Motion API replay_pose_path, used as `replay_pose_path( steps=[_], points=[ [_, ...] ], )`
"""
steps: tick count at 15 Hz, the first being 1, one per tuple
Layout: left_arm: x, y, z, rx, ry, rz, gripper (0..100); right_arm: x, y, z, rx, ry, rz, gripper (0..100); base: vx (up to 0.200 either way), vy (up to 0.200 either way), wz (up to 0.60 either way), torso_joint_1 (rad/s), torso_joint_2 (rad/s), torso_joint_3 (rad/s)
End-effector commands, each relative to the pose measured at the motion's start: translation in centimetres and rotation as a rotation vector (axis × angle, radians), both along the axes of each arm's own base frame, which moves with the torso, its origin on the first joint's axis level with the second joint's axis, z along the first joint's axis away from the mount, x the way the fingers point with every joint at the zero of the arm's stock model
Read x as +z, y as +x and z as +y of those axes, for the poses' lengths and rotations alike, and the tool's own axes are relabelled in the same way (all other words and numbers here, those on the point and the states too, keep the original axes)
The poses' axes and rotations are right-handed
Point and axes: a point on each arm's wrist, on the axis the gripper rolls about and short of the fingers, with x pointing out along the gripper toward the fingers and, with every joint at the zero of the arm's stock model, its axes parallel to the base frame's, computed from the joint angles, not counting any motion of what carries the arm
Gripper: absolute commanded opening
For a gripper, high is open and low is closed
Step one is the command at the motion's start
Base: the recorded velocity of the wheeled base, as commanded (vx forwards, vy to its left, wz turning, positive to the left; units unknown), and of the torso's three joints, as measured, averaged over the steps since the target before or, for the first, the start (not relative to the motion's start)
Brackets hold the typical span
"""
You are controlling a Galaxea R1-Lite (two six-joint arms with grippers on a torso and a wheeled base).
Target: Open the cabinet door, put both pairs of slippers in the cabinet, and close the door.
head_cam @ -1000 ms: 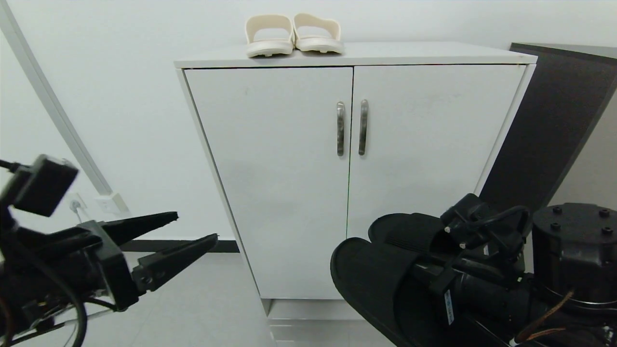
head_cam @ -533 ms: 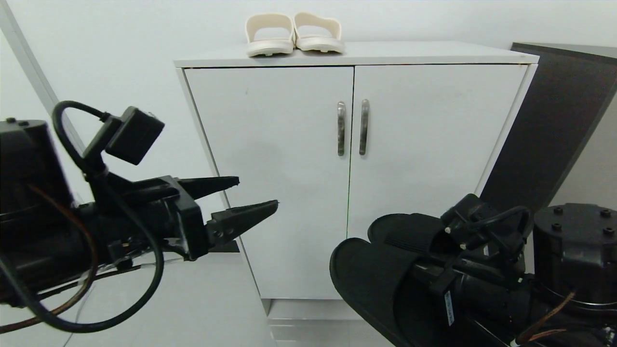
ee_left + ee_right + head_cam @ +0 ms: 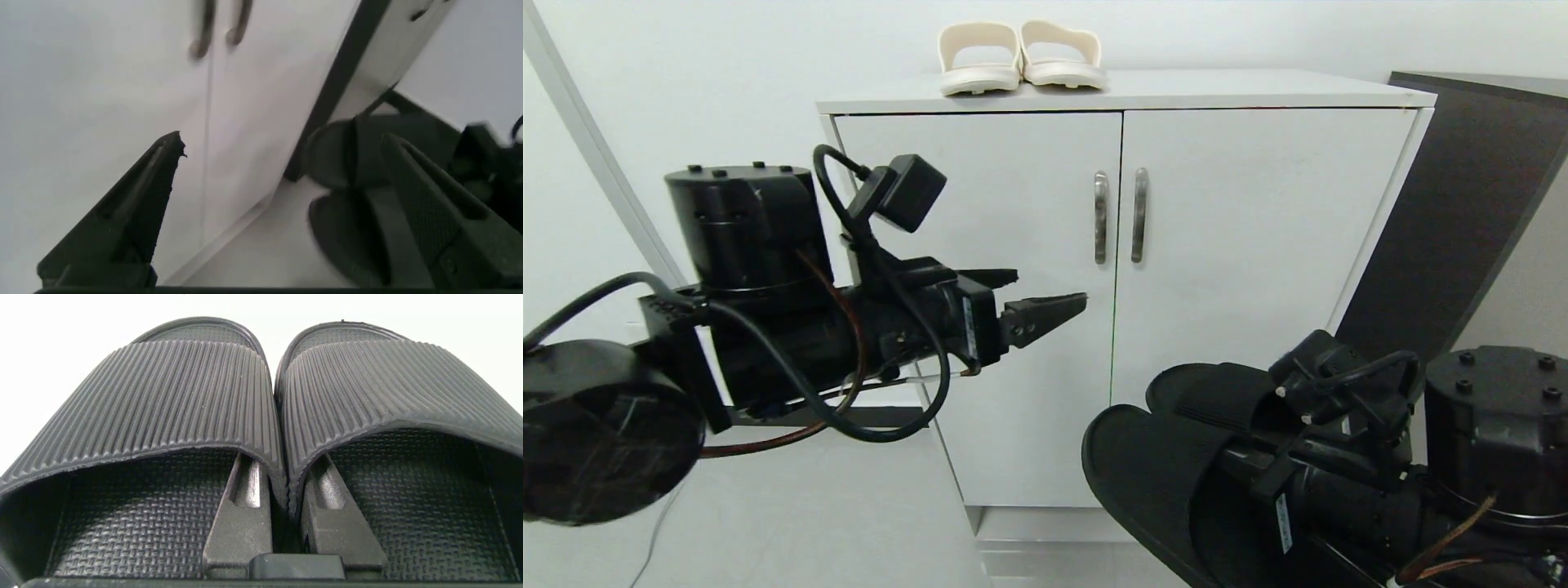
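Cabinet (image 3: 1258, 245): doors shut; Cream slippers (image 3: 1021, 57): on its top; Black slippers (image 3: 1160, 465): before its right door, pinched in right gripper (image 3: 286, 494) jaws; Left gripper (image 3: 1049, 288): jaws parted, empty, near left handle (image 3: 1100, 217); should straddle it squarely, then pull

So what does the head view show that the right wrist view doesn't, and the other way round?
Only the head view: the white cabinet, shut, its two handles, the cream slippers on top, and the left gripper open in front of the left door.
Only the right wrist view: the right gripper, its fingers under the straps, pinching the inner side walls of the black slippers together.
Both: the black slippers, held by the right gripper.
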Motion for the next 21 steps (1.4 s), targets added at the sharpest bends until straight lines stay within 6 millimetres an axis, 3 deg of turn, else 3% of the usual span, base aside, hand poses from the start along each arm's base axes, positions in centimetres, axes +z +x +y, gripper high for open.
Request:
replay_pose_path(
  steps=[1,8,14,21],
  points=[
    [0.0,1.6,-2.6,-0.069,-0.019,0.017,100,0.0,0.0,0.1,0.003,-0.001,0.002,0,0.0,0.0,0.0,0.0,0.0,0.0],
    [4.9,3.0,-5.2,-0.384,-0.202,0.167,100,-0.2,-0.1,-0.1,0.003,-0.005,0.006,0,0.0,0.0,0.0,0.0,0.0,0.0],
    [4.0,6.3,-7.4,-0.299,-0.215,0.163,100,-0.4,0.0,0.0,0.006,-0.008,0.01,0,0.0,0.0,0.0,0.0,0.0,0.0],
    [3.6,7.9,-8.3,-0.195,-0.209,0.157,100,-0.8,0.2,0.1,0.003,-0.019,0.022,0,0.0,0.0,0.0,0.0,0.0,0.0]
  ],
)
